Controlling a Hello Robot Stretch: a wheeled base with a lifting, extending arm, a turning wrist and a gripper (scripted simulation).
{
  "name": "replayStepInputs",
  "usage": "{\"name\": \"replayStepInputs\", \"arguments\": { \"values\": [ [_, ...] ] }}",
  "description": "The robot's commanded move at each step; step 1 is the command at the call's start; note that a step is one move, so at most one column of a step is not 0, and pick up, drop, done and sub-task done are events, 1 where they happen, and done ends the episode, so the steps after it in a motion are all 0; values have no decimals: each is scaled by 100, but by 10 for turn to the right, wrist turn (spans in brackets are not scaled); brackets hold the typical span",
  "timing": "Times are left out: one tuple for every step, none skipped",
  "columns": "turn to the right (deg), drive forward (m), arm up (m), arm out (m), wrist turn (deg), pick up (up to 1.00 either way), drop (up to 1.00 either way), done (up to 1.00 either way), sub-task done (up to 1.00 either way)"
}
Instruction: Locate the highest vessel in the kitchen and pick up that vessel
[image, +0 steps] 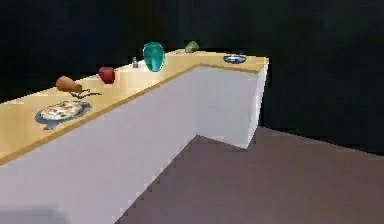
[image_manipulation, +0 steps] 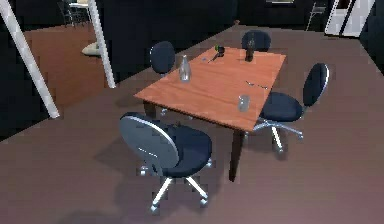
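Forward view: the teal vase (image: 153, 55) stands upright, far along the wooden counter (image: 130, 85), between a red apple (image: 107, 73) on its left and an olive vessel (image: 191, 46) farther right. It is probably the tallest vessel there. The fingers' state, and the vase's direction from them, cannot be told. Arm side view: a wooden table (image_manipulation: 215, 85) with blue chairs (image_manipulation: 165, 145) on brown floor.
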Motion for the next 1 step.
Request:
{"name": "replayStepInputs", "arguments": {
  "values": [
    [120, 0, 0, 0, 0, 0, 0, 0, 0]
  ]
}}
